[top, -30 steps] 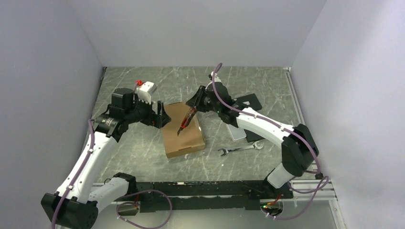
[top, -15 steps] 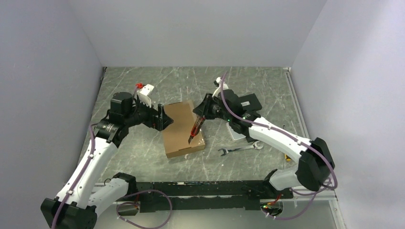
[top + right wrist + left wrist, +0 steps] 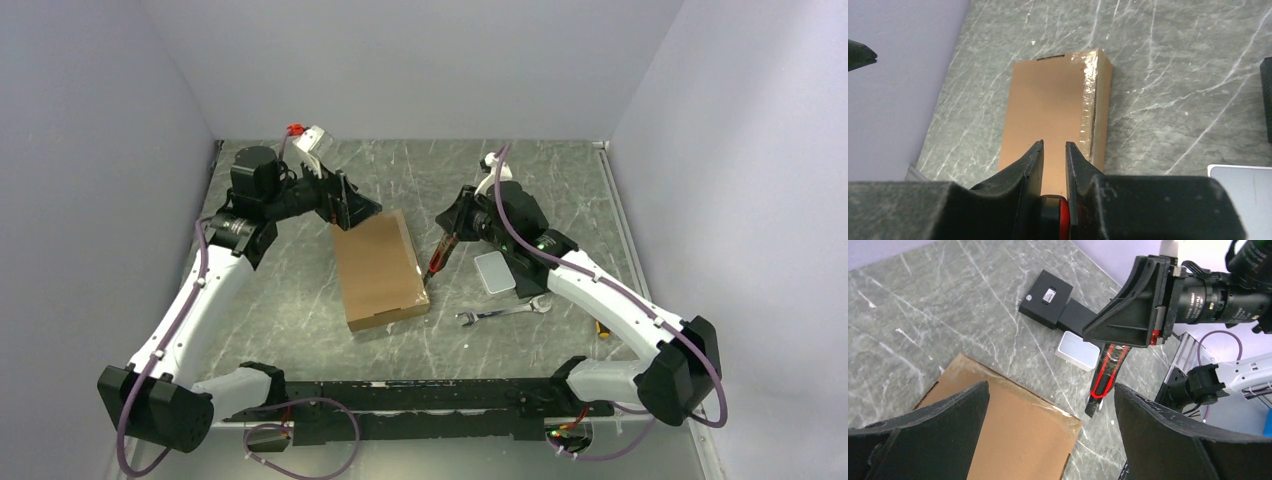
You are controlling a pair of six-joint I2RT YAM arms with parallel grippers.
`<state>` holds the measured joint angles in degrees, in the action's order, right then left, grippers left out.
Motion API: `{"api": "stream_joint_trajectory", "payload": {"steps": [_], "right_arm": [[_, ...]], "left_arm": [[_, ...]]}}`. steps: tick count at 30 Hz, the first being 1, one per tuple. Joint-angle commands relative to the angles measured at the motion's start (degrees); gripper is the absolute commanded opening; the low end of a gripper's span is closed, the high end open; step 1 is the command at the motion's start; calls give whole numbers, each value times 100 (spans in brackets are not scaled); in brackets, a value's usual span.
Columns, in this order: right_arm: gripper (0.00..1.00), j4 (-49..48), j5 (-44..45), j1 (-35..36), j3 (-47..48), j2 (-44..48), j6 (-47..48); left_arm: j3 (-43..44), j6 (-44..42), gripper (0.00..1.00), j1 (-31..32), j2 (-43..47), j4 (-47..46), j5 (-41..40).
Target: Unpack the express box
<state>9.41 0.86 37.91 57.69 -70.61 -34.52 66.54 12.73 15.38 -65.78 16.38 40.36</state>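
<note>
Left jaws: spread wide, gripping nothing, hanging over far end of express box, a flat rectangular brown cardboard carton (image 3: 378, 268).
Right jaws: clenched on red-and-black utility knife (image 3: 437, 258), which slants down, tip just beside box's right long edge. Contact unclear.
Box lies flat mid-bench, lid shut, glossy clear tape along right edge.
Grey marbled bench (image 3: 290, 300), smooth.
White flat case (image 3: 494, 271) and steel wrench (image 3: 503, 312) right of box.
Bare bench left of box.
</note>
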Motion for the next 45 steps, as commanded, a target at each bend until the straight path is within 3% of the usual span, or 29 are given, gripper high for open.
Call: {"api": "stream_joint_trajectory", "payload": {"steps": [1,5,11,16,25,31,38,42,45], "right_arm": [[0,-726,-588,-34,134,64,-86],[0,-1422,-1256,-29,-79,25,35],[0,-1421,-1917,-17,376,-307,427],[0,-1527,-1855,-12,530,-429,375],[0,-1698,-1845,-12,476,-689,129],[0,-1628,-963,-9,268,-872,-223],[0,-636,-1087,-7,913,-1096,-46],[0,-1507,-1159,-30,63,-610,-256],[0,-1749,-1016,-64,-157,-334,-424]], "left_arm": [[-214,-143,99,-26,41,-451,545],[-574,-120,99,16,305,-541,498],[-410,-12,100,71,182,-373,675],[-456,304,99,80,67,-628,1056],[-374,-210,98,45,-248,-298,900],[-490,-616,94,36,-588,-344,1056],[-397,-380,94,115,-1018,-369,1331],[-299,203,92,198,-992,-653,2012],[-635,250,95,450,-550,-1020,2076]]}}
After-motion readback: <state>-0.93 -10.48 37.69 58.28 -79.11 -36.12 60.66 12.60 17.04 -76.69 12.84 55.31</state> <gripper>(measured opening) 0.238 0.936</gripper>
